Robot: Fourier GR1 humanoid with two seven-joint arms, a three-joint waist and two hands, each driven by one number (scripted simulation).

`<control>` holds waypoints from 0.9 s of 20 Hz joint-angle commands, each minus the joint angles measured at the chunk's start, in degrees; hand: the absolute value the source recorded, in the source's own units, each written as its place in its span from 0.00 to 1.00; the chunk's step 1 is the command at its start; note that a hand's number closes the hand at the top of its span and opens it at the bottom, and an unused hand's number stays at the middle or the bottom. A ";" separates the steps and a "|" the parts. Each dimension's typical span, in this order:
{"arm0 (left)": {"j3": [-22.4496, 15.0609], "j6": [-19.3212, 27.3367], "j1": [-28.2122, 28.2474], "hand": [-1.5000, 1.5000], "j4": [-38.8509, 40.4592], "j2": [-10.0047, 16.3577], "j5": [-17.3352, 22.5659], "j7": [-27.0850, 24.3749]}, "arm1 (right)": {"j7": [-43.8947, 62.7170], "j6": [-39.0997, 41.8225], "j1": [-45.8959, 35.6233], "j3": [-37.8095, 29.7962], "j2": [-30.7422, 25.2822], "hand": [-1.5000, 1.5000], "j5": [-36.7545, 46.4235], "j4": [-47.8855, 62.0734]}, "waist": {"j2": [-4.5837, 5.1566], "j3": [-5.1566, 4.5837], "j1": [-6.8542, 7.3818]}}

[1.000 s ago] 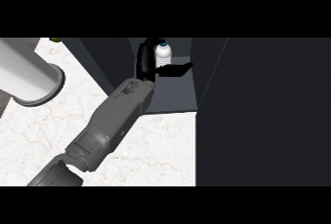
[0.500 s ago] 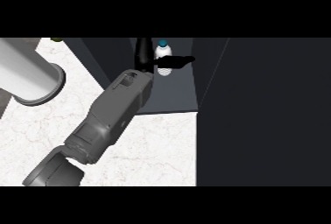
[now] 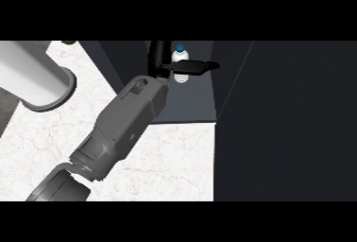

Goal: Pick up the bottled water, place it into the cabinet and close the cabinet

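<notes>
The bottled water (image 3: 181,75), clear with a blue cap, stands upright deep inside the dark cabinet (image 3: 188,106) at the top centre. My left hand (image 3: 159,64) reaches in from the lower left. Its fingers rise along the bottle's left side and its thumb (image 3: 199,66) crosses the bottle's front, but the hand is still open. The thumb hides the bottle's middle. The grey forearm (image 3: 122,127) slants over the counter. My right hand does not show.
The cabinet's dark door (image 3: 293,123) stands open and fills the right side. A large pale grey cylinder (image 3: 31,75) sits at the left on the white marble counter (image 3: 174,160). A small greenish thing (image 3: 68,42) peeks in at the top left.
The left arm has pushed a little further up into the cabinet, and the thumb now lies across the bottle. The bottle has barely shifted.
</notes>
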 commanded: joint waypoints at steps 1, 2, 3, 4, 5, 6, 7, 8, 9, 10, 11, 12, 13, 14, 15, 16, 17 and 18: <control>-3.00 -1.93 3.49 0.00 -5.42 -0.07 2.27 1.27 | 5.60 -1.11 0.99 -0.32 -0.90 0.00 -4.13 -8.22 | -0.20 0.00 0.39; -4.73 -0.84 5.90 0.00 -10.02 -0.07 1.94 2.54 | 4.47 -1.24 1.03 -0.46 -0.01 0.00 -3.10 -6.46 | -0.67 0.02 1.40; -5.65 0.07 6.45 0.00 -10.21 -0.07 2.72 3.08 | 6.47 -1.53 3.12 2.93 1.17 0.00 -2.48 -10.68 | -0.54 -0.02 0.87; -7.28 -1.43 9.95 0.00 -12.74 -0.07 2.40 1.40 | 5.41 -1.86 0.28 0.00 -0.38 0.00 -2.96 -7.71 | -0.55 0.00 1.43; -7.71 0.66 10.13 0.00 -16.38 -0.07 2.08 5.30 | 4.88 -1.96 0.35 0.84 0.55 0.00 -2.93 -6.82 | -0.90 0.02 2.31; -8.84 2.59 10.38 0.00 -17.76 -0.07 2.96 4.27 | 7.90 -2.14 2.20 1.91 -0.02 0.00 -4.26 -10.07 | -0.62 -0.01 1.52; -10.50 2.96 11.77 0.00 -20.08 -0.07 3.84 6.05 | 5.89 -0.56 3.14 2.21 -0.06 0.00 -2.69 -9.78 | -0.77 0.00 1.27; -9.51 2.21 13.36 0.00 -23.35 -0.07 2.31 8.08 | 5.47 -1.19 1.76 -0.43 -0.85 0.00 -3.95 -6.80 | -0.92 0.02 2.58; -11.64 1.59 17.29 0.00 -24.84 -0.07 2.48 5.45 | 6.47 -2.08 -0.21 1.56 -0.17 0.00 -3.30 -6.82 | -0.66 0.01 2.36; -9.83 -0.33 17.22 0.00 -25.99 1.80 1.84 6.69 | 7.69 -2.92 1.67 1.89 0.41 0.00 -3.69 -10.06 | -0.68 -0.01 2.53; -11.64 4.30 17.63 0.00 -30.15 -0.05 1.20 9.55 | 6.89 -2.67 0.92 3.47 1.24 0.00 -1.39 -8.28 | -0.86 0.02 2.69; -11.63 2.34 20.61 0.00 -30.24 -0.06 1.09 6.39 | 8.75 -3.02 0.77 2.90 -0.04 0.00 -3.54 -10.06 | -0.60 -0.01 2.47; -13.51 2.70 23.49 0.00 -33.53 -0.06 1.09 6.62 | 9.40 -3.39 2.23 3.76 0.14 0.00 -4.03 -11.70 | -0.81 -0.05 2.96; -15.07 4.64 24.81 0.00 -37.34 -0.06 0.52 8.43 | 7.23 -2.18 1.05 2.48 -0.38 0.00 -2.81 -8.19 | -0.83 0.02 2.62; -14.59 5.04 25.39 0.00 -40.69 1.63 0.40 11.13 | 5.87 -3.03 0.93 4.51 1.92 0.00 1.30 -8.41 | -0.96 0.01 2.78; -16.09 2.62 28.78 0.00 -43.49 2.12 0.97 11.21 | 8.48 -4.76 -1.60 3.75 0.58 0.00 -0.85 -8.05 | -0.81 -0.01 3.57; -15.58 1.87 31.65 0.00 -43.78 3.55 0.40 8.51 | 9.77 -4.95 -1.14 3.66 0.09 0.00 -2.61 -9.93 | -0.58 -0.02 3.01; -17.14 3.53 32.25 0.00 -48.16 4.09 0.10 11.79 | 9.83 -5.57 0.22 4.20 0.86 0.00 -1.26 -10.99 | -0.81 -0.02 3.11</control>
